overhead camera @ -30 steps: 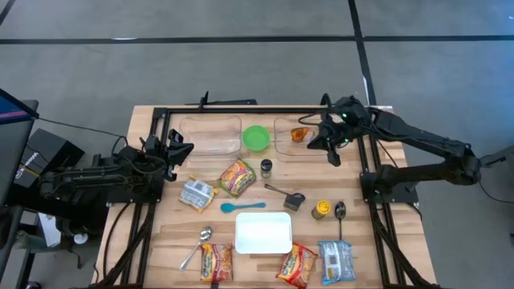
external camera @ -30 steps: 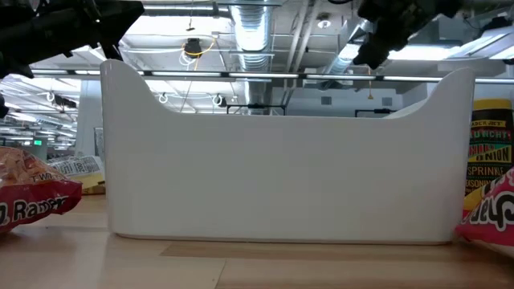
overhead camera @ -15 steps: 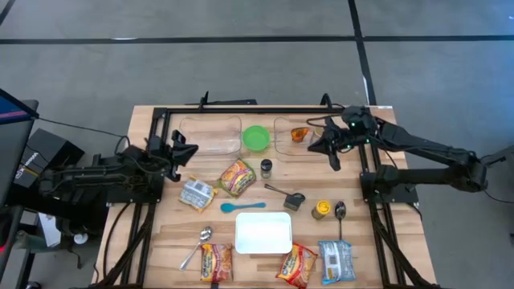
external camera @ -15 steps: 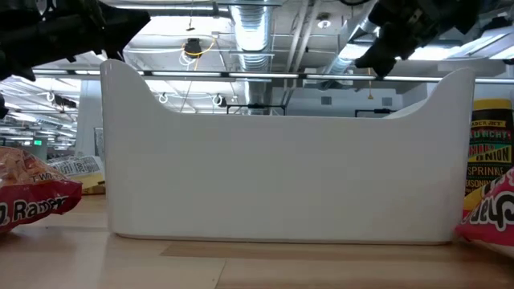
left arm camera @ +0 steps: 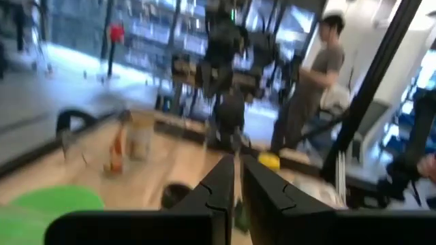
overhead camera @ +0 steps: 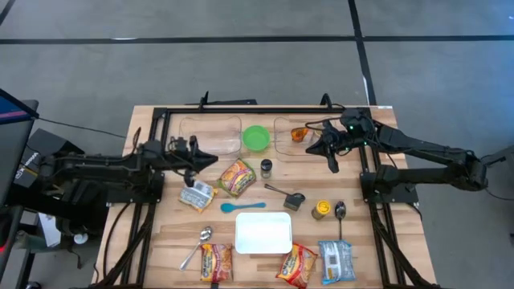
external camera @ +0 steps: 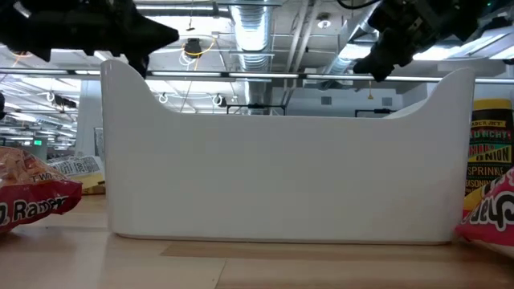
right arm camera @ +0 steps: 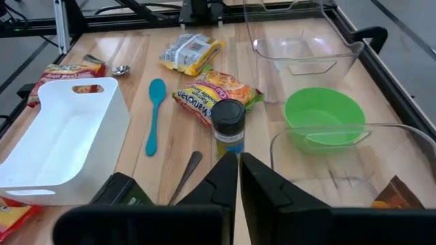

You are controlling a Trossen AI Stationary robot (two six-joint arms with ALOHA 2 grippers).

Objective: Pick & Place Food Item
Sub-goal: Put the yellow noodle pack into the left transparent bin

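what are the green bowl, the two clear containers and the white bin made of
Green bowl: likely plastic, opaque with an even, soft sheen. Clear containers: glass or hard clear plastic, hard to say which; the wood shows straight through, with bright glints along the rims. White bin: probably moulded plastic, smooth, matte, with rounded corners and a cut-out handle.

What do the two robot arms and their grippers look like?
Both arms are black, slim and jointed, with black cables along them. The right arm shows a small green light near its wrist. Each gripper, left and right, has two flat dark fingers.
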